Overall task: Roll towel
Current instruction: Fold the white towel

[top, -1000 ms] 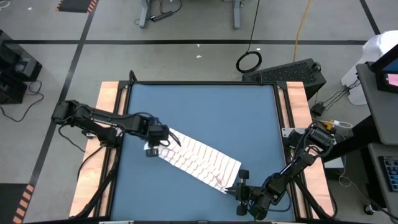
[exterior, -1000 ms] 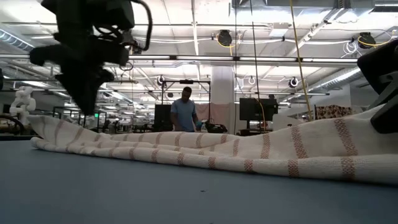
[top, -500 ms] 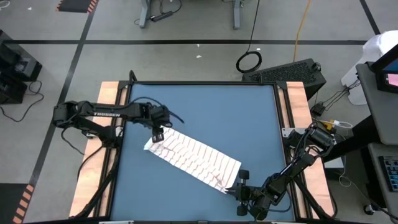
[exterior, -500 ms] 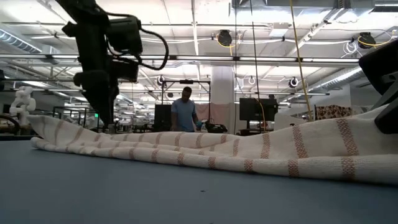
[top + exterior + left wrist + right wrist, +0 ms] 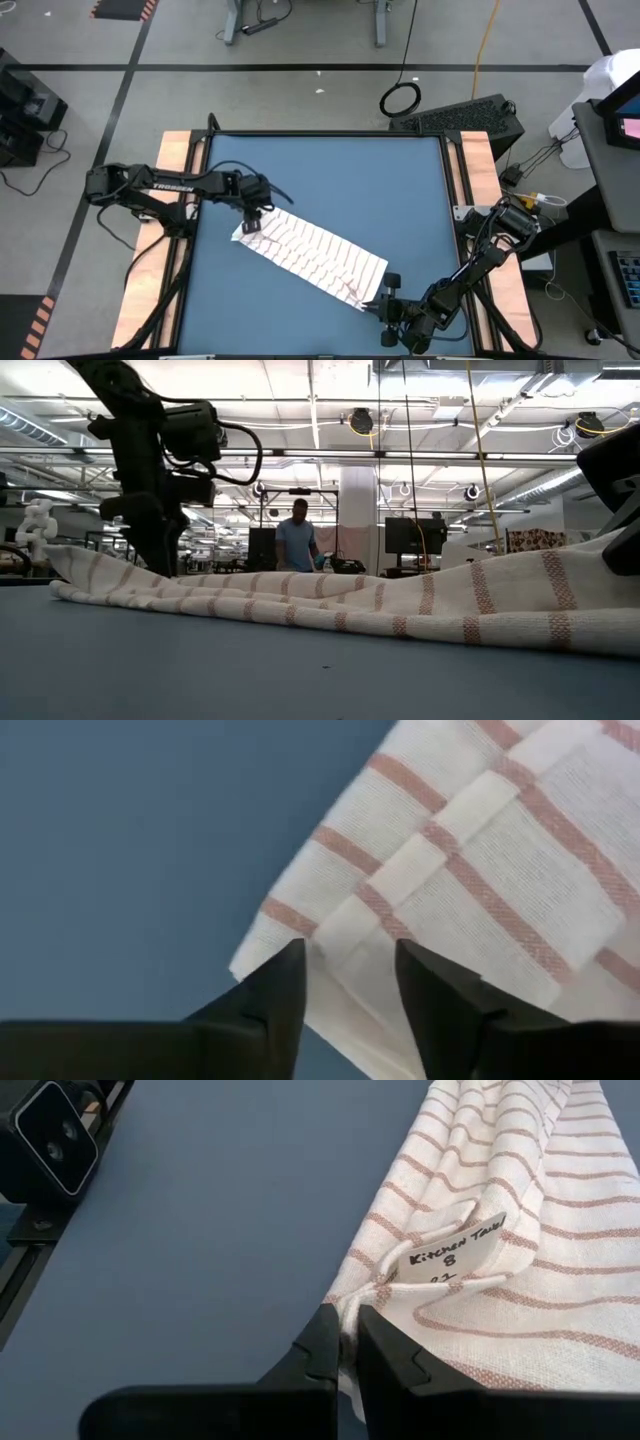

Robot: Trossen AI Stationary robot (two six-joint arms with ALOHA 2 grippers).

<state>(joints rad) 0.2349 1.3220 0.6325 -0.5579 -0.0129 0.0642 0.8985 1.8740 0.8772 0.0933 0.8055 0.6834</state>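
Towel (image 5: 310, 252) lies folded into a long narrow band, running diagonally across the near half of the blue table (image 5: 330, 170), from left-centre down toward the near right corner. Reddish stripes cross it; a white tag (image 5: 455, 1248) with handwriting sits near the right end.

Right gripper (image 5: 342, 1342): low at the near right corner, fingers clenched on the towel's end hem, pinning it.

Left gripper (image 5: 348, 982): at the band's far left end, pointing down, fingers parted and straddling the corner edge of the cloth. Nothing held between them as far as the wrist view shows; whether the tips touch the fabric is hard to say from this angle.

Step in hand, as I judge it: setting up a grasp on the left end to start the roll; no turn of cloth is formed yet. Next move likely calls for closing on that corner, then curling the end over toward the right while the right gripper keeps the band taut.

A person (image 5: 296, 538) stands far off in the room behind.
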